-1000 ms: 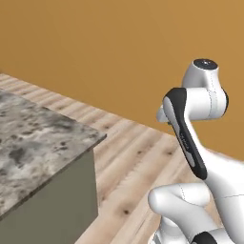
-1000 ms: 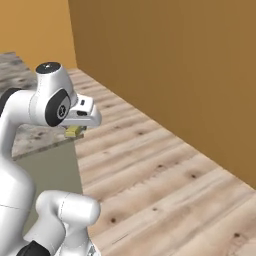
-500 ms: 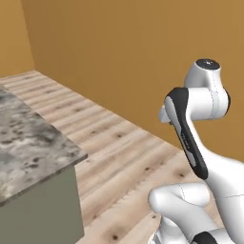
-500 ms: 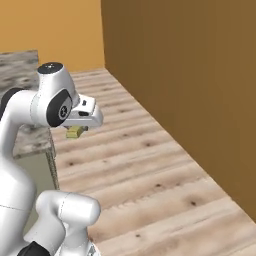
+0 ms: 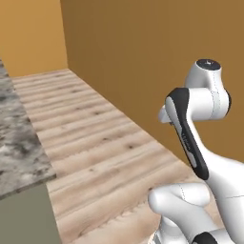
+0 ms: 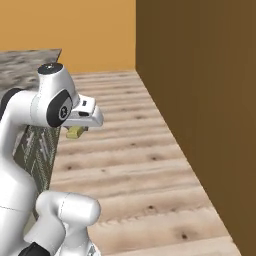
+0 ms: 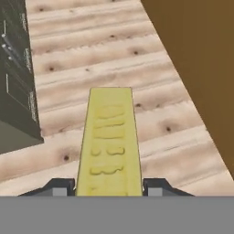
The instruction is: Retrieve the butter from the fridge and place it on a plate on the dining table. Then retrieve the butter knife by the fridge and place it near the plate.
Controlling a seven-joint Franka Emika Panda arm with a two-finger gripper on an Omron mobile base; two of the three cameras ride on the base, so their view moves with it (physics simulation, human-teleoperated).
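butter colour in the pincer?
Yellow, with embossed marks on top; the butter shows best in the hand view.

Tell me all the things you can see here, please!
small yellow rectangular butter stick: one, yellow, held between the two finger tips above the floor; also seen under the hand in the right base view.
grey-brown marbled stone top: one, at the left edge of the left base view, with a plain grey-green side below it.
wooden plank floor: one, pale brown, running between the stone top and the wall.
orange-brown wall: plain, turning a corner at the far end of the floor.
white two-finger gripper: one, dark finger tips shut on the butter stick.
white robot arm with dark joints: one, rising at the lower right of the left base view.
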